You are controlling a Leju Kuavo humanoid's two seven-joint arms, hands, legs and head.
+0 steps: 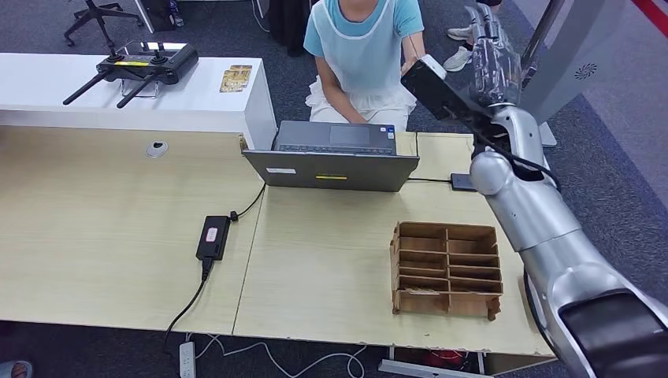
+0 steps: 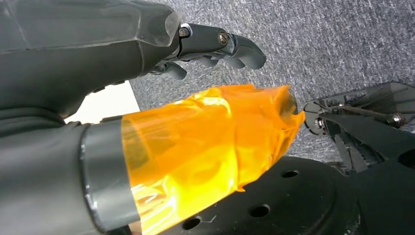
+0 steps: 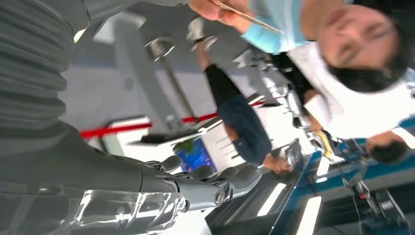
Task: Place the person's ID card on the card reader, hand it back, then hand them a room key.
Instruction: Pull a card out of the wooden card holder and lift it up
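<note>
Silver right hand [image 1: 495, 49], fingers spread and empty, reaches beyond the grey laptop [image 1: 334, 156] toward the person's thin card [image 3: 249, 18], seemingly collecting it; next, pinch it.

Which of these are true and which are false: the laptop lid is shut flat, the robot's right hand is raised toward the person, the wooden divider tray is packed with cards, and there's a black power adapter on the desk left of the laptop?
1. The laptop lid is shut flat. False: it stands open, screen facing the person.
2. The right hand is raised toward the person. True: it is up beyond the desk's far edge, beside the person.
3. The wooden divider tray is packed with cards. False: its visible compartments look empty.
4. A black power adapter lies on the desk left of the laptop. True.
5. The person holds a thin card. True: the right wrist view shows it in their fingers.
</note>
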